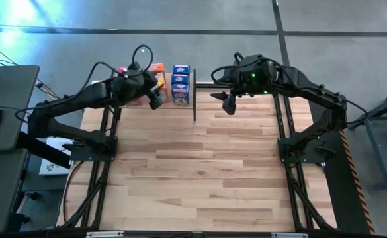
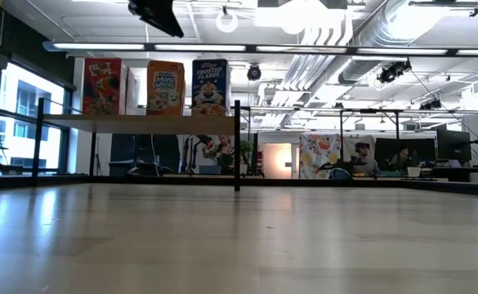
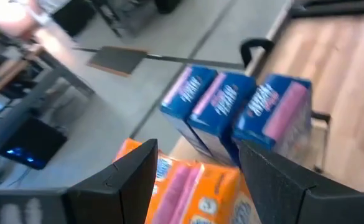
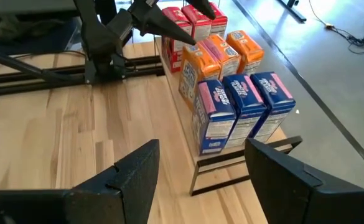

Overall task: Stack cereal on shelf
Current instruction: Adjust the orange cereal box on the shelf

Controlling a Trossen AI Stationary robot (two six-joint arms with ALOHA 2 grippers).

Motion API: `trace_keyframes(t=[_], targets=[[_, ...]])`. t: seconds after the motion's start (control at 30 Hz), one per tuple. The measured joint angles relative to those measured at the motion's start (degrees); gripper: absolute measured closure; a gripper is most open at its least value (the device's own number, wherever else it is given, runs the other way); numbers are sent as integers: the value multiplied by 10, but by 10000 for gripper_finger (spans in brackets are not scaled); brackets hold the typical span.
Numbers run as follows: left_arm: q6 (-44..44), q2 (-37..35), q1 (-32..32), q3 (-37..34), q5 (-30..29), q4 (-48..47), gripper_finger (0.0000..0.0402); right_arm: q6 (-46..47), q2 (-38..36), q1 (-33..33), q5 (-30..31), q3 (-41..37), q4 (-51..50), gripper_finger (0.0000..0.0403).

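Note:
The cereal stands upright on the shelf [image 2: 140, 122] in three rows: pink-red boxes [image 4: 191, 22], orange boxes [image 4: 218, 55] and blue boxes [image 4: 244, 102]. From table height I see one box front of each colour: red [image 2: 102, 86], orange [image 2: 166, 87], blue [image 2: 210, 86]. My left gripper [image 3: 197, 183] hangs open above the orange boxes [image 3: 200, 196], clear of their tops, and shows high up in the low view [image 2: 161, 12]. My right gripper [image 4: 200, 180] is open and holds nothing. It hovers over the tabletop beside the shelf's right end [image 1: 229, 104].
A black post [image 1: 194, 99] and frame bar mark the shelf's right end, near the blue boxes [image 1: 181, 84]. The plank tabletop [image 1: 200, 172] stretches bare toward the near edge. Black frame rails run along both table sides. A desk with a keyboard stands left of the table.

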Motion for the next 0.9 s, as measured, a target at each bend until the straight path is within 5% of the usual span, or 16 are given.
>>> trace_keyframes(t=[0.53,0.9], targets=[[97,-24,78,0,160,-64,183,0,4,0,4,0,-22,173],[73,-20,87,0,172,-78,183,-1,15,0,9,0,-23,173]])
